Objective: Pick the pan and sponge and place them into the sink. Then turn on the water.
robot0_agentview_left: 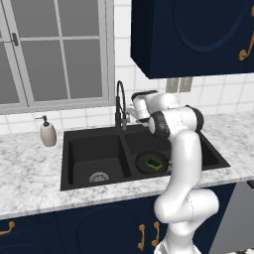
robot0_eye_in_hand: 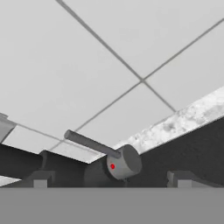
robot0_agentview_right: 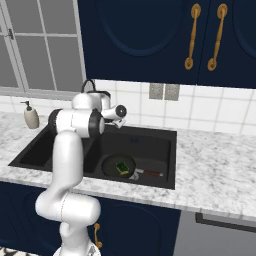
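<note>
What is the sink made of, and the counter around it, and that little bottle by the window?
The sink looks like matte black stone or composite: dull, no shine. The counter looks like polished marble: white with grey speckled veins. The soap bottle looks like cream ceramic or plastic, with a dark pump on top; the pictures leave that open.

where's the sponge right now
The sponge lies inside the pan in the right basin of the sink, seen in both base views.

Glossy white rounded arm [robot0_agentview_left: 184, 149] segments joined by dark bands, on a bulbous white base joint
</note>
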